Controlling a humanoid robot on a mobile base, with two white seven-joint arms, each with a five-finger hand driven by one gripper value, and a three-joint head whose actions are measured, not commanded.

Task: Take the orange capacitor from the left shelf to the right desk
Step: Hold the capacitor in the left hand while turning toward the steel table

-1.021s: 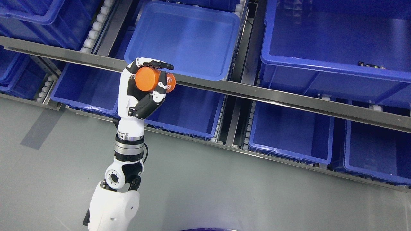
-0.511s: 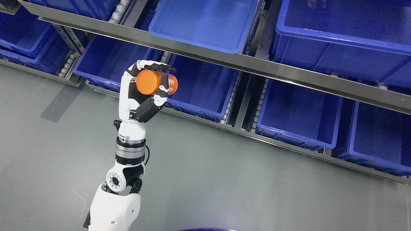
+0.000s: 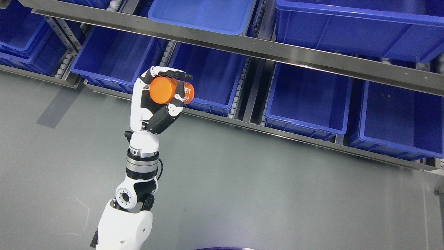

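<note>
My left hand (image 3: 166, 92) is raised in front of the shelf, its arm coming up from the lower left. Its fingers are curled around an orange cylindrical capacitor (image 3: 165, 90) with white print on its side. The capacitor lies sideways in the hand, its flat end facing me. The hand holds it in the air in front of the lower row of blue bins (image 3: 204, 76), clear of the shelf. The right arm is out of view.
A metal shelf rail (image 3: 277, 52) runs across the top. Blue bins (image 3: 305, 100) fill the lower shelf, with larger ones (image 3: 347, 24) above. Grey floor (image 3: 260, 191) fills the lower half. A dark rounded edge (image 3: 225, 248) shows at the bottom.
The whole picture has shifted: the shelf now sits higher and farther away, so the camera has moved. The left hand keeps the capacitor in the same grasp.
</note>
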